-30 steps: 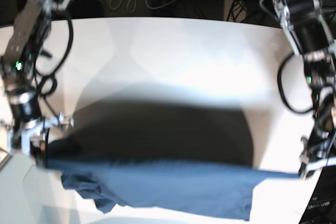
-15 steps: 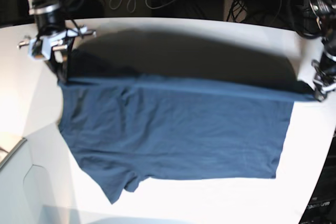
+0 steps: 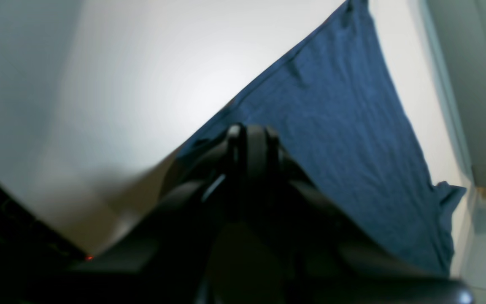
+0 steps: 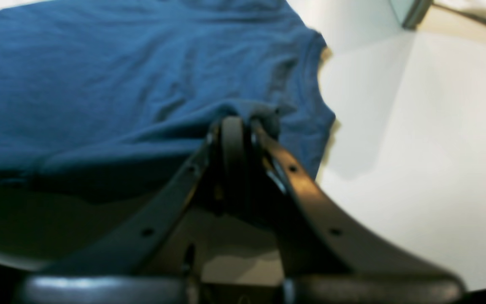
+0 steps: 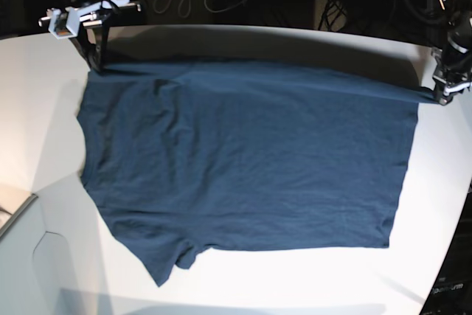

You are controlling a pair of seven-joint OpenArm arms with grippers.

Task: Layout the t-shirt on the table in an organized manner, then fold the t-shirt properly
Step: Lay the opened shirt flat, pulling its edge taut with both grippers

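- T-shirt [image 5: 243, 153]: spread across the white counter [image 5: 295, 278], its far edge drawn taut between the two arms; one sleeve [image 5: 166, 260] lies crumpled at the near corner.
- Left gripper [image 5: 442, 95]: jaws closed, pinching the far edge of the fabric at the counter's rim; in the left wrist view the cloth fans out from the closed tips [image 3: 251, 133].
- Right gripper [image 5: 96, 64]: jaws closed on a small bunch of fabric near the shoulder, seen gathered at the tips [image 4: 243, 120] in the right wrist view.
- Risk 1, overstretch: further outward pull by either arm would likely tear the thin pinch free, letting the edge snap back and wrinkle.
- Risk 2, uneven release: if one side lets go before the other, the remaining tension probably drags the garment sideways and skews the layout.
- Risk 3, edge overhang: the left-hand corner sits at the counter's rim; lowering it there could let the hem hang off the side.
- Risk 4, snagged cloth: the bunched fabric in the right-hand pinch may cling as the jaws part, lifting the shoulder again.
- Risk 5, hidden fold: the crumpled sleeve, left uncorrected, would carry a crease into every later fold.
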